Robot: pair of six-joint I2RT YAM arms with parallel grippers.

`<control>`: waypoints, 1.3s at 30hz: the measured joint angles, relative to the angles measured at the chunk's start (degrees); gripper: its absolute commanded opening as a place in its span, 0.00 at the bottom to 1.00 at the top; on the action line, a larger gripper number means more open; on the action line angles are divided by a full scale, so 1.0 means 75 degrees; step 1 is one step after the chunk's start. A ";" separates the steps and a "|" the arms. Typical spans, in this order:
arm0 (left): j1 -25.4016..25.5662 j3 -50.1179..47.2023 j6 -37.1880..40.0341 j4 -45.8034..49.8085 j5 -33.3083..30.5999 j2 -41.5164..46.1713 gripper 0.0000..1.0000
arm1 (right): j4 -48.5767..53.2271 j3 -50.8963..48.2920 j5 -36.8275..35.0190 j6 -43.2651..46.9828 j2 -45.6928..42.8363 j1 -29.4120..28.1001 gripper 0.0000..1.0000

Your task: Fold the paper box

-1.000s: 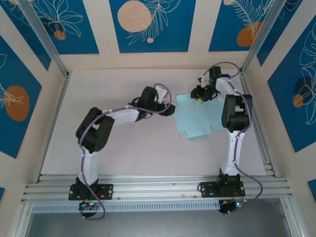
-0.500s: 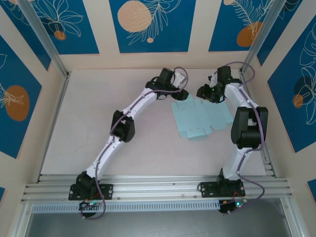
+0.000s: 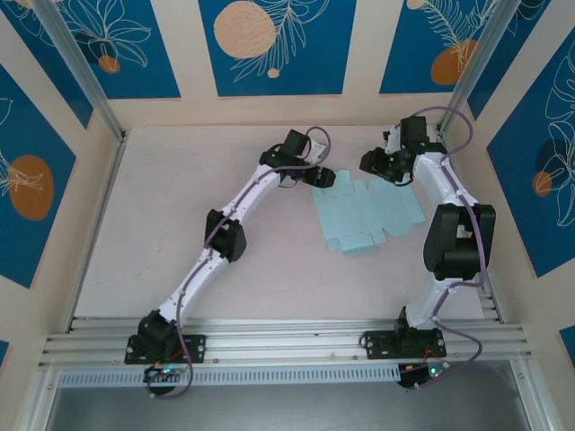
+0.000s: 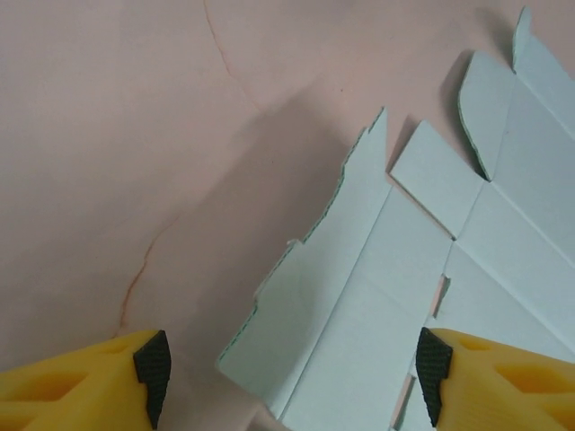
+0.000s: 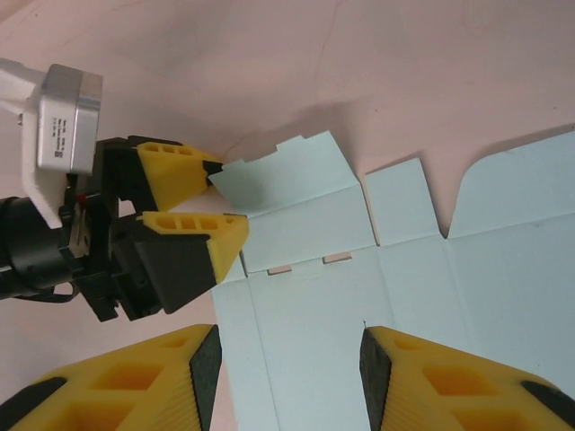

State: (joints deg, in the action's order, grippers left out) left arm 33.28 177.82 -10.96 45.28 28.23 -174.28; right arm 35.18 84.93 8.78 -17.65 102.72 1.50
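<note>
A: Okay, left gripper (image 4: 292, 377)?
B: Jaws wide, gripping nothing; paper box (image 4: 404, 269), unfolded on the table (image 3: 180, 206), has its edge flap between the fingertips (image 4: 153, 364).
A: Right gripper (image 5: 287, 359)?
B: Jaws apart too, nothing held; sheet lies right below and ahead of its fingers (image 5: 386, 359); left gripper faces it across the flap, ahead, off to the side.

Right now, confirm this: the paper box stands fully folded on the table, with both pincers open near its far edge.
Wrong on one count. The paper box is not folded: the top external view shows it lying as a flat die-cut sheet, flaps spread. The rest holds: the left pincer and the right pincer are open near its far edge.
</note>
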 measured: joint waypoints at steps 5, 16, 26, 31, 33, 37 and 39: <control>0.0064 0.0000 -0.0699 -0.0527 0.0391 -0.0134 0.55 | -0.0009 -0.0064 0.0047 -0.0052 -0.0038 -0.0006 0.47; 0.0146 0.0015 -0.0921 -0.1087 0.0612 -0.0259 0.00 | 0.0041 -0.0271 0.0064 -0.0035 -0.0522 -0.0020 0.48; -0.0195 -0.0017 0.2591 0.0997 0.0895 0.1268 0.00 | -0.0067 -0.0597 0.0452 0.0941 -0.1431 -0.0408 0.58; -0.0734 0.0015 0.4619 0.2384 0.1638 0.2771 0.00 | -0.0478 -0.0597 0.0784 0.1877 -0.1784 -0.0985 0.68; -0.1008 0.0061 0.5359 0.2917 0.2011 0.3273 0.00 | -0.0691 -0.0597 0.1084 0.2270 -0.1784 -0.1183 0.71; -0.1376 0.0111 0.6665 0.3888 0.2381 0.3902 0.00 | -0.0924 -0.0495 0.1661 0.2868 -0.1751 -0.1428 0.72; -0.1454 0.0111 0.7291 0.4415 0.2372 0.4089 0.00 | -0.0938 -0.0239 0.1865 0.3168 -0.1705 -0.1559 0.73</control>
State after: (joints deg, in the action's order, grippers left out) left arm 22.37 178.65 43.72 78.39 46.02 -143.61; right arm 28.14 83.13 22.76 6.11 89.93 -10.20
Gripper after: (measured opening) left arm 0.039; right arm 0.719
